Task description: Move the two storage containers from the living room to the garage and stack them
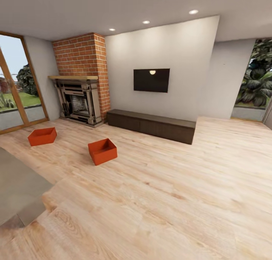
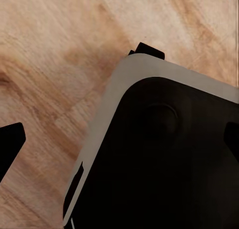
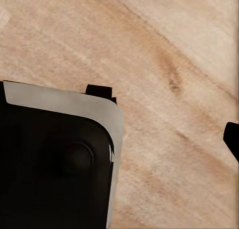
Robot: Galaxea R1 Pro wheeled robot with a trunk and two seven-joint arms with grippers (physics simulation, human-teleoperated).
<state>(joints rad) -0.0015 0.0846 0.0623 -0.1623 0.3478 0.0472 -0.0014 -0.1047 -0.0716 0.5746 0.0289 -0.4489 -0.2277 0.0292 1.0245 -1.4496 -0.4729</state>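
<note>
Left of frame centre, two orange-red, thin-walled storage containers (image 1: pixel 102 151) (image 1: pixel 42 136) sit apart on pale wood-plank floor (image 1: pixel 170 199) — brick fireplace (image 1: pixel 81 82) behind; gripper openings can't be told.

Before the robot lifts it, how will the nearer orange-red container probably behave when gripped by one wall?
The nearer container is an empty open-top box with thin walls, so it is probably light, and a pinched wall may flex. Its flat base on the wood floor suggests it would slide rather than roll. Held by one wall, it would likely tilt.
</note>
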